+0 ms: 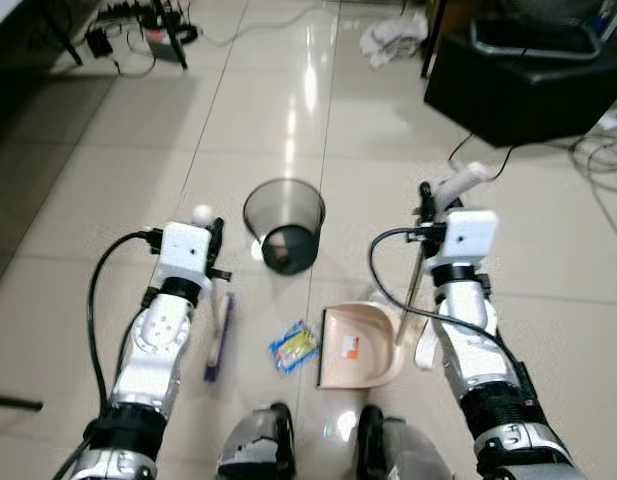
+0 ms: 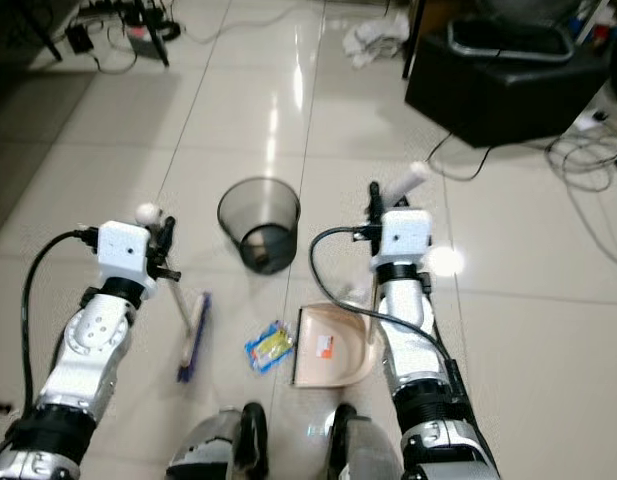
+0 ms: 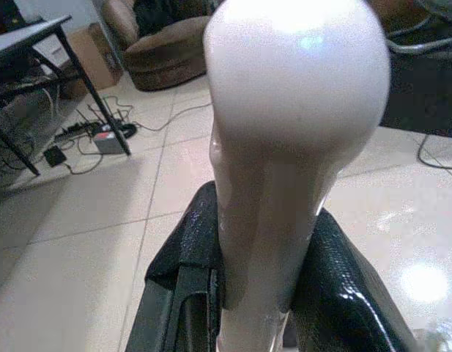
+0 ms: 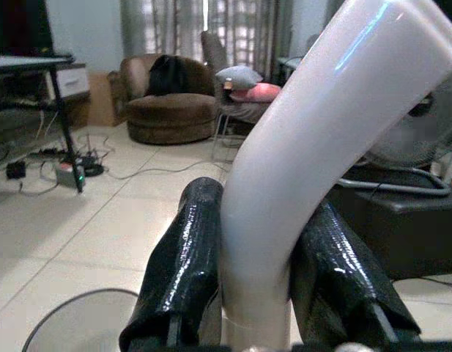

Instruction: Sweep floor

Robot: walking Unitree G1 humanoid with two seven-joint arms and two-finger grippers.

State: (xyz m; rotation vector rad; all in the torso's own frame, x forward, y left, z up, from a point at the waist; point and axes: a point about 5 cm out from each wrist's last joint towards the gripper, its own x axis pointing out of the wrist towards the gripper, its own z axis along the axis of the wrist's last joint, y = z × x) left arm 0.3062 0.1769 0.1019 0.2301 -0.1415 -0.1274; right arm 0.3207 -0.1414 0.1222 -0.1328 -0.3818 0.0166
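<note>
Both tools are in hand; the sweeping itself looks barely begun.

Left gripper point(image 3: 247, 293): jaws clamped on the pale rounded top of the broom handle point(image 3: 284, 147). In the head views the broom's blue bristle head point(image 1: 217, 340) rests on the tiled floor point(image 1: 108, 220), just left of the robot's feet.

Right gripper point(image 4: 255, 293): jaws clamped on the curved white dustpan handle point(image 4: 306, 147). The beige dustpan point(image 1: 356, 345) sits flat on the floor between the two arms, its open edge facing the litter.

Litter: one small blue and yellow wrapper point(image 1: 293, 347) lies on the floor between bristle head and dustpan, just beside the pan's edge but not on it. The pan carries only a small orange mark, which may be a label or a scrap; cannot tell.

Black mesh waste bin point(image 1: 284, 225) stands upright just ahead of the dustpan, well within reach. Something dark lies at its bottom; contents not clear.

Judgement on progress:
- Done: broom and dustpan gripped, pan set down next to the wrapper, bin close by.
- Left: push the wrapper onto the pan with the bristles, lift the pan, tip it into the bin.
- A crumpled white cloth point(image 1: 393, 40) lies further off by a black box point(image 1: 518, 85); whether it counts as sweepings I cannot say.
</note>
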